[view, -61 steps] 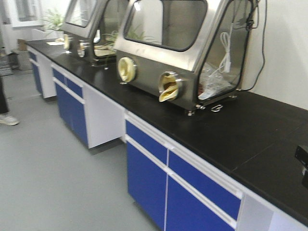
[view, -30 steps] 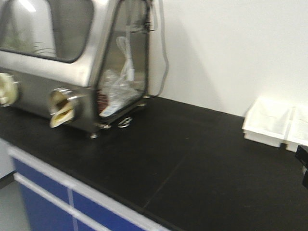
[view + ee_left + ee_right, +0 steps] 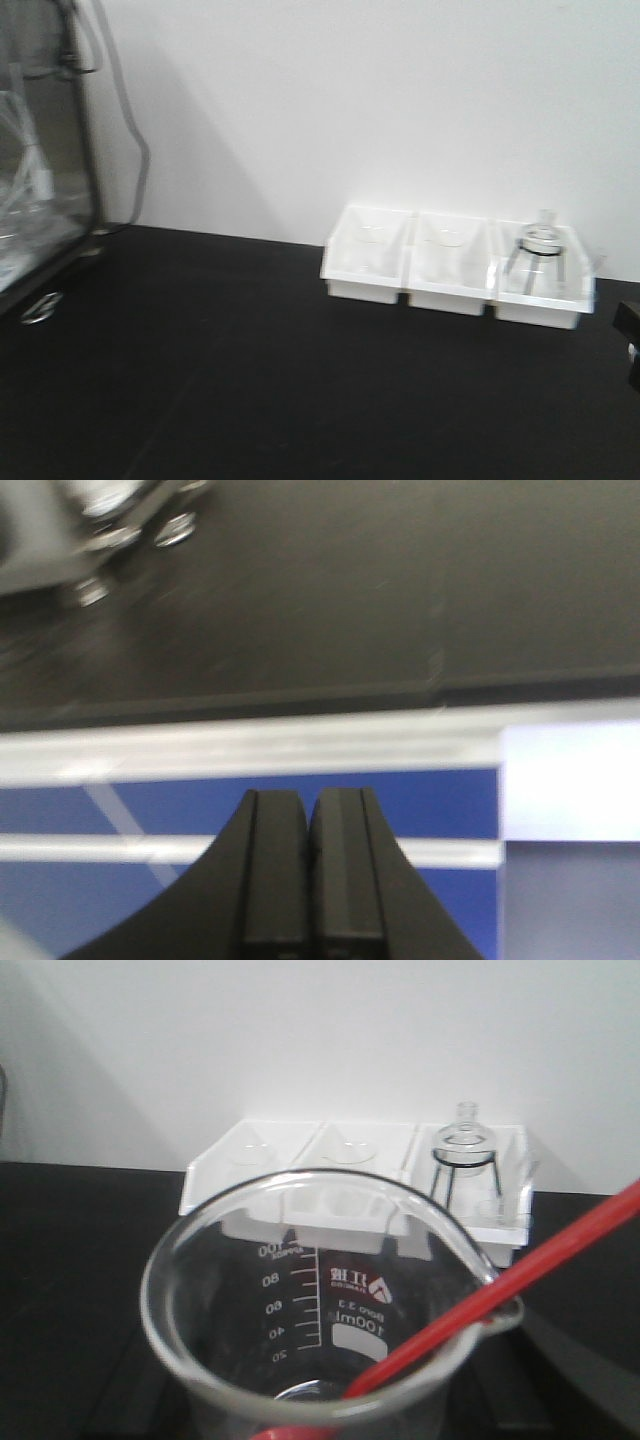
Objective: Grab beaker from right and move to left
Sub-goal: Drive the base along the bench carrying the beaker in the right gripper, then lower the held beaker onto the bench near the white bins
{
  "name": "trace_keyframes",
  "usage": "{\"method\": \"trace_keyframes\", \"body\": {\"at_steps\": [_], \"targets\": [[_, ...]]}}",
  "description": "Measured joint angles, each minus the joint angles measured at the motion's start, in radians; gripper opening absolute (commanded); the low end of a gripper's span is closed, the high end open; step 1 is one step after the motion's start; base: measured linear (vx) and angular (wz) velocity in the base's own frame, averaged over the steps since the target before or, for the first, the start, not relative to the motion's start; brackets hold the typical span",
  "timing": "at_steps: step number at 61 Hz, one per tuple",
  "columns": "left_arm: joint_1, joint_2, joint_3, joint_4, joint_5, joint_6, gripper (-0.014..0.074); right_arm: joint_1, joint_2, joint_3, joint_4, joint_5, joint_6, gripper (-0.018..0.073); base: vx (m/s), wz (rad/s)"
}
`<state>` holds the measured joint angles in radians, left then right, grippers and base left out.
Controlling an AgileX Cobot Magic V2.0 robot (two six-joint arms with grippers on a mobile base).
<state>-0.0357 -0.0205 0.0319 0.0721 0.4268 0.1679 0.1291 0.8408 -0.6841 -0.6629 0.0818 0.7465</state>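
Carrying seems the step: left tool (image 3: 310, 806) clenched empty; the beaker (image 3: 322, 1312) sits close under the right wrist camera (right tool's grip hidden, cannot tell); next, lower it leftward onto the desk (image 3: 250, 380), before the trays (image 3: 450, 296).

White wall (image 3: 400, 100) behind black benchtop (image 3: 250, 380)

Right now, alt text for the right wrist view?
A clear 100 ml beaker fills the foreground, a red rod slanting out to the upper right. Behind, on the black counter, a white three-compartment tray holds a flask in its right compartment.
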Motion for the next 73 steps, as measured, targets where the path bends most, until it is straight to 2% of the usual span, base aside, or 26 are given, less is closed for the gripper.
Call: {"method": "trace_keyframes", "body": {"at_steps": [29, 73], "targets": [[0.000, 0.000, 0.000, 0.000, 0.000, 0.000, -0.0006, 0.000, 0.000, 0.000, 0.000, 0.000, 0.000, -0.0003, 0.17, -0.54], [0.000, 0.000, 0.000, 0.000, 0.000, 0.000, -0.0006, 0.000, 0.000, 0.000, 0.000, 0.000, 0.000, -0.0003, 0.06, -0.03]]}}
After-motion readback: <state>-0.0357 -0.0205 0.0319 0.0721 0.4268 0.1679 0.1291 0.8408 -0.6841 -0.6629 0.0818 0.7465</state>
